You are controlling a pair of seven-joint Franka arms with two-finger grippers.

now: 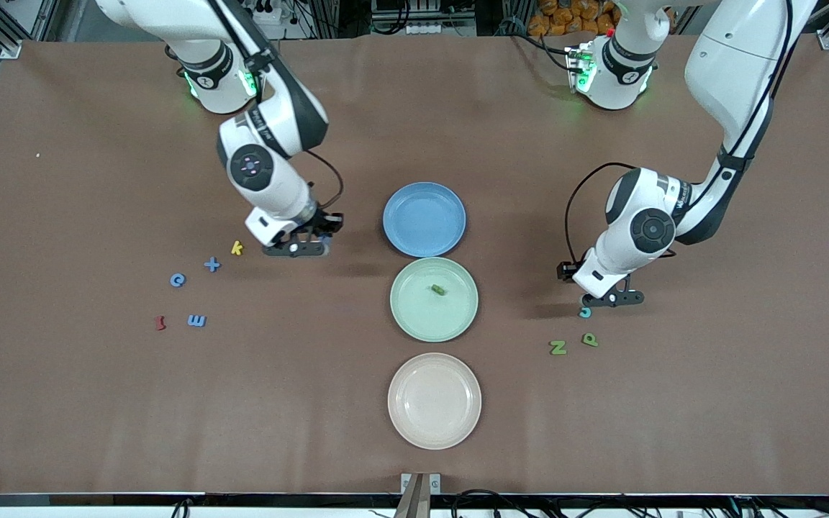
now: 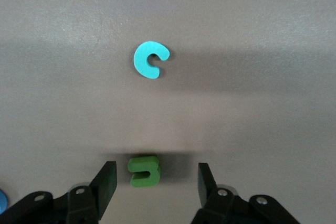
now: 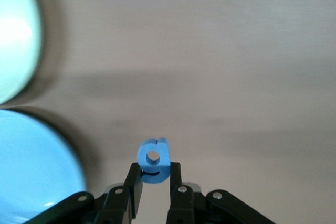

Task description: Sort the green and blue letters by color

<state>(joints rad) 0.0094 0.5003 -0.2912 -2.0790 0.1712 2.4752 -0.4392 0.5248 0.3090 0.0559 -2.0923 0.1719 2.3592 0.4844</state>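
Sorting foam letters by colour, two arms work at either end of the table (image 1: 62, 403). In the front view, the right gripper (image 1: 304, 247) hangs low between the yellow k (image 1: 237, 247) and the blue plate (image 1: 424, 219), with three blue letters (image 1: 197, 321) and a dark red piece (image 1: 160, 323) lying past the k toward that arm's end of the table. The left gripper (image 1: 612, 298) sits low just above a teal c (image 1: 585, 312), two green letters (image 1: 573, 343) close by. One green piece (image 1: 437, 289) already lies in the green plate (image 1: 434, 298); the white plate (image 1: 434, 400) holds nothing.

In the left wrist view, the left gripper (image 2: 155, 182) stands part open, a small green letter (image 2: 143, 170) on the table between its fingers, untouched and nearer one finger. Closing off-centre could push or tip the piece away. A blue shape and another green one are cut off at the frame edges.

In the right wrist view, the right gripper (image 3: 154, 178) is clamped on a blue letter (image 3: 153, 158) by its lower edge. So shallow a pinch could let it twist free short of the blue plate (image 3: 31, 171). Its letter shape is hard to read.
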